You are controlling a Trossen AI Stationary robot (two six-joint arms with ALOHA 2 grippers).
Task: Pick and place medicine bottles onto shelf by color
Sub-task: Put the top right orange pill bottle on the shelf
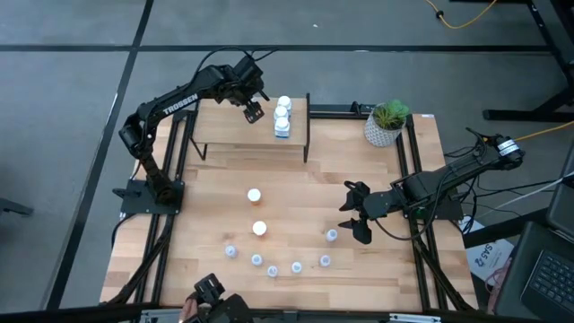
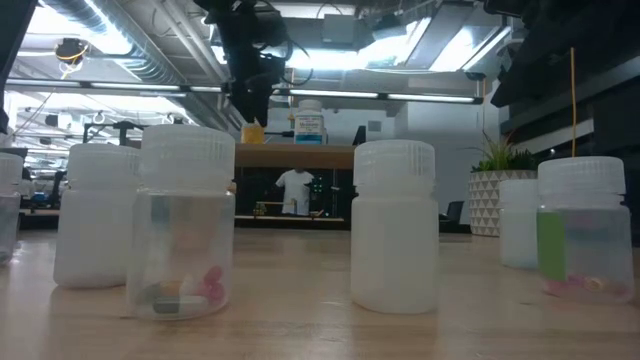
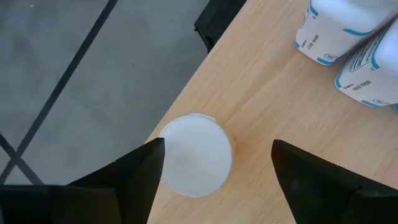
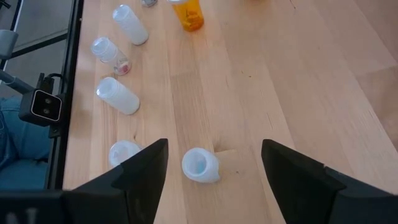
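Observation:
An orange bottle with a round white cap (image 3: 194,154) stands on the shelf (image 1: 235,128) near its far edge; it also shows in the low view (image 2: 253,131). My left gripper (image 1: 254,112) hangs open over it, a finger on either side of the cap. Three blocky white bottles (image 1: 282,117) stand on the shelf to its right. Two orange bottles (image 1: 254,195) (image 1: 259,228) and an arc of pale-blue vials (image 1: 272,268) stand on the table. My right gripper (image 1: 357,215) is open and empty, well above the table, just right of one vial (image 4: 200,165). My left gripper points down over the orange bottle on the shelf. One finger (image 3: 146,168) stands right at the cap's side (image 3: 166,155); I cannot tell whether it touches. The other finger is well apart from the cap.
A white pot with a green plant (image 1: 386,124) stands at the table's far right corner. The shelf's left half (image 1: 220,126) is bare wood. Two orange bottles stand between the shelf and the vials. Black frame rails run along the table's left and right edges.

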